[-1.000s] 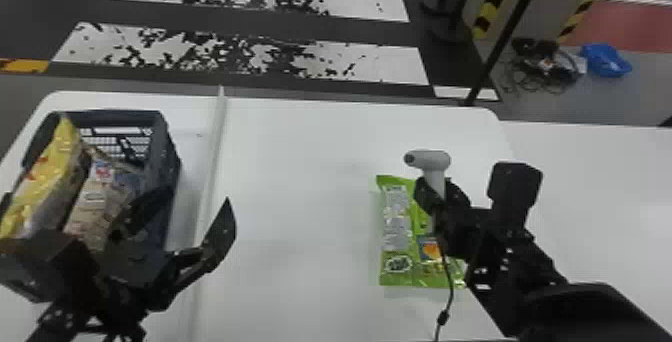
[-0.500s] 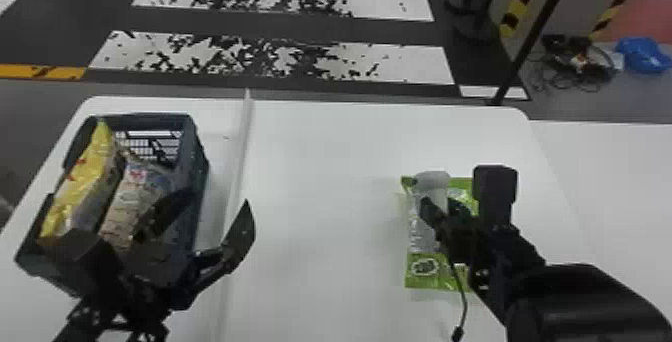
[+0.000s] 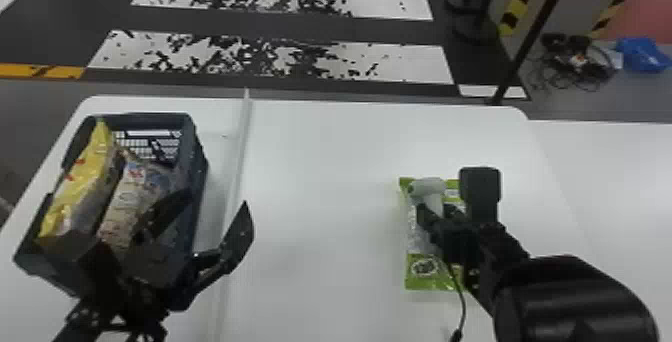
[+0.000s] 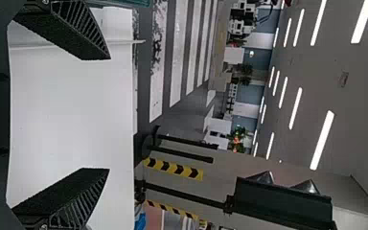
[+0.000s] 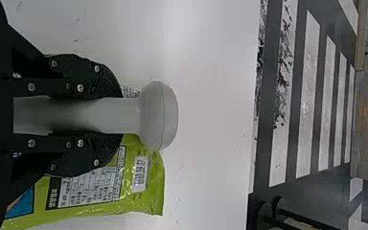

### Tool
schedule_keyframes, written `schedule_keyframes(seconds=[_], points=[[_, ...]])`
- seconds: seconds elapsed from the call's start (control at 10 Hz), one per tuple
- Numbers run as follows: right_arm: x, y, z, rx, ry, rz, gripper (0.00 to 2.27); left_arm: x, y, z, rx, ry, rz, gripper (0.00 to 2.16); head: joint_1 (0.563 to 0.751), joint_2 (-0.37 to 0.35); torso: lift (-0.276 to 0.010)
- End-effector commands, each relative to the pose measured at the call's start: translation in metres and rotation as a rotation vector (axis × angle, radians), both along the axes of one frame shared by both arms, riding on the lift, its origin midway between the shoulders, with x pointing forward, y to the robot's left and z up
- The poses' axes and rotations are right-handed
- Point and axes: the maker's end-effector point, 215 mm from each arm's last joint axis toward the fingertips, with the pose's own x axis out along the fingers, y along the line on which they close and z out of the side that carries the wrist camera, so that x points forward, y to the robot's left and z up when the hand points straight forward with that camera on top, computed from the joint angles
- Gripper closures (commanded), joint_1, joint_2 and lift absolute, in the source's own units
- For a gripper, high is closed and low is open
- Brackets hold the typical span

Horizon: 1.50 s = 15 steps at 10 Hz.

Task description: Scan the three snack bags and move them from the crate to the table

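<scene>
Step in hand, in my judgement: scanning the green snack bag (image 3: 425, 282), which lies flat on the table (image 3: 325, 191), well apart from the crate (image 3: 201, 181). My right hand (image 5: 115, 115) is closed around the handle of the white scanner (image 5: 159, 115), whose head is above the bag. I find a printed label (image 5: 140, 173) on the bag beside the scanner head; whether a read has registered, I cannot tell. My left hand (image 3: 212, 205) is spread wide and empty at the crate's inner side, 1 finger over the crate and 1 over the table. The yellow bag (image 3: 80, 181) and the beige bag (image 3: 131, 191) lean side by side in the crate, so 2 of 3 await transfer. The next move calls for squaring the scanner to the code; glossy, wrinkled film could spoil the read. After that, I judge the beige bag the easier pick.
</scene>
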Motion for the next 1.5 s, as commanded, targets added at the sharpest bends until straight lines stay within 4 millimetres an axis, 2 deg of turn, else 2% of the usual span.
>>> schedule_keyframes(seconds=[0.0, 0.2, 0.3, 0.4, 0.6, 0.9, 1.1, 1.4], points=[[0.002, 0.001, 0.004, -0.002, -0.010, 0.003, 2.24, 0.000, 0.002, 0.001, -0.001, -0.004, 0.003, 0.03, 0.695, -0.049, -0.062], [0.006, -0.010, 0.026, 0.005, -0.053, -0.020, 2.24, 0.001, 0.002, 0.004, -0.003, -0.010, 0.004, 0.03, 0.695, -0.045, -0.062], [0.008, -0.024, 0.040, 0.018, -0.079, -0.045, 2.24, 0.001, 0.002, 0.005, 0.000, -0.010, 0.002, 0.03, 0.695, -0.050, -0.062], [0.008, -0.043, 0.050, 0.017, -0.097, -0.074, 2.24, 0.001, 0.001, 0.006, -0.004, -0.014, 0.003, 0.03, 0.695, -0.063, -0.062], [0.007, -0.086, 0.056, 0.026, -0.107, -0.132, 2.24, 0.001, 0.001, 0.005, -0.002, -0.012, 0.003, 0.03, 0.695, -0.111, -0.062], [0.001, -0.165, 0.037, 0.002, -0.074, -0.208, 2.24, 0.001, 0.002, 0.005, 0.003, -0.011, 0.004, 0.03, 0.695, -0.195, -0.062], [0.001, -0.207, 0.023, -0.042, -0.079, -0.227, 2.24, 0.001, 0.001, 0.003, 0.005, -0.008, 0.002, 0.03, 0.695, -0.255, -0.062], [0.001, -0.236, -0.015, -0.037, -0.043, -0.233, 2.24, -0.001, -0.001, 0.001, 0.012, -0.005, -0.001, 0.03, 0.695, -0.330, -0.062]])
